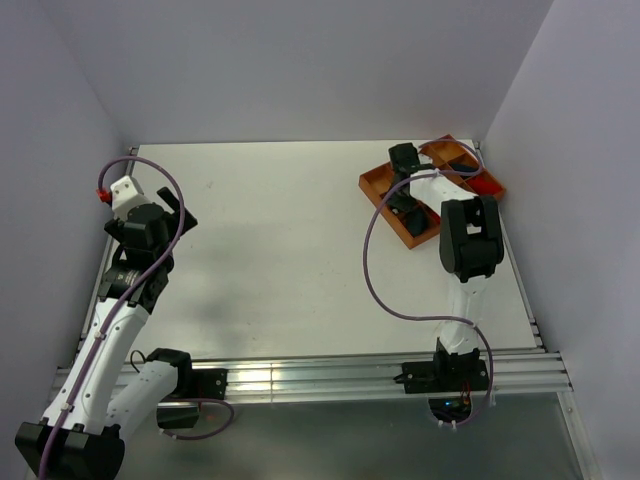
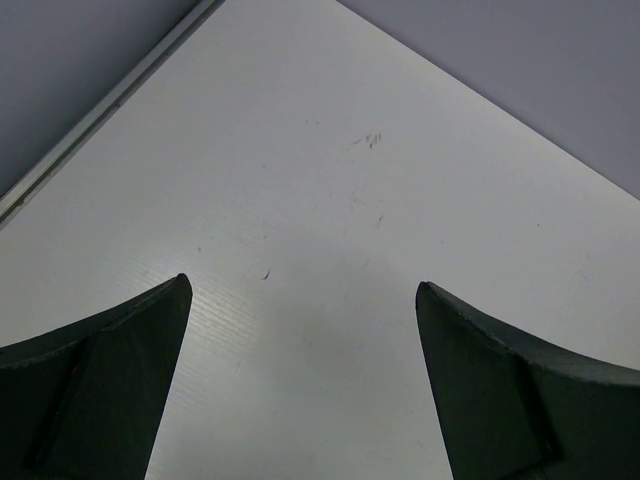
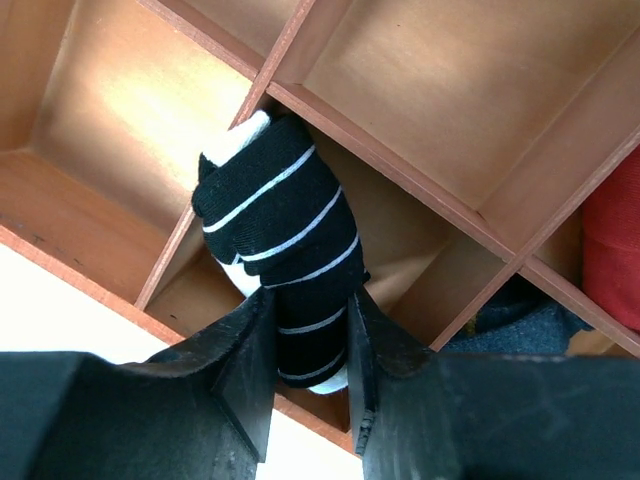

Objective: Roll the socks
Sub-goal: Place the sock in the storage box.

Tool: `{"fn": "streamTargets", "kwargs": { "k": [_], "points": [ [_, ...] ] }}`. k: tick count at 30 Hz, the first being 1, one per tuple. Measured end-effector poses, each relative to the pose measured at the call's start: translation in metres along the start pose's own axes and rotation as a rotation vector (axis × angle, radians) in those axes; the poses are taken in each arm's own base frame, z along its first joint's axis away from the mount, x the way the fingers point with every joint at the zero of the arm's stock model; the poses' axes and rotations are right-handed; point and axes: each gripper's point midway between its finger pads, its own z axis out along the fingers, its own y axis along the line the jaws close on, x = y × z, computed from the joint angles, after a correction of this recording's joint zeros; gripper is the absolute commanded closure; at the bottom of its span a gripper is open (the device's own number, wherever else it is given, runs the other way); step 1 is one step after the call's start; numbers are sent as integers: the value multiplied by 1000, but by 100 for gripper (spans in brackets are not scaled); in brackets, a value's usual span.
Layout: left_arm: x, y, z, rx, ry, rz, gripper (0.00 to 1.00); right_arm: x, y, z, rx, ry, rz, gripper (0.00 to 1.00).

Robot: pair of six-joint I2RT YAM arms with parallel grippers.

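Observation:
A rolled black-and-white striped sock point(image 3: 280, 230) with a white toe sits between the fingers of my right gripper point(image 3: 310, 300), which is shut on it. It rests in a compartment of the brown wooden tray point(image 3: 400, 170), its upper end against a divider. At the right edge, a red sock point(image 3: 612, 250) lies in one compartment and a dark navy sock point(image 3: 520, 315) in the one next to it. Seen from above, my right gripper point(image 1: 405, 205) is over the tray point(image 1: 380, 185) at the back right. My left gripper point(image 1: 172, 212) point(image 2: 300, 290) is open over bare table at the far left.
The tray has several compartments split by thin wooden dividers, and its near rim borders the white table point(image 1: 290, 260). Grey walls enclose the table on the left, back and right. A purple cable point(image 1: 375, 270) loops from the right arm over the table.

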Motion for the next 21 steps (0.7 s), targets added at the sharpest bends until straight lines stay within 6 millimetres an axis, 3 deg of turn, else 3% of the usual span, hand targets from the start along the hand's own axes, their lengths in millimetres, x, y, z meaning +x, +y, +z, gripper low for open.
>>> {"fn": "streamTargets", "kwargs": {
  "k": [7,21],
  "points": [
    [1,0,0,-1,1,1,1,-4,2,-8,-30,-9,21,48],
    [0,0,0,0,0,1,1,-18,-4,-33,-31,-65,28,46]
  ]
}}
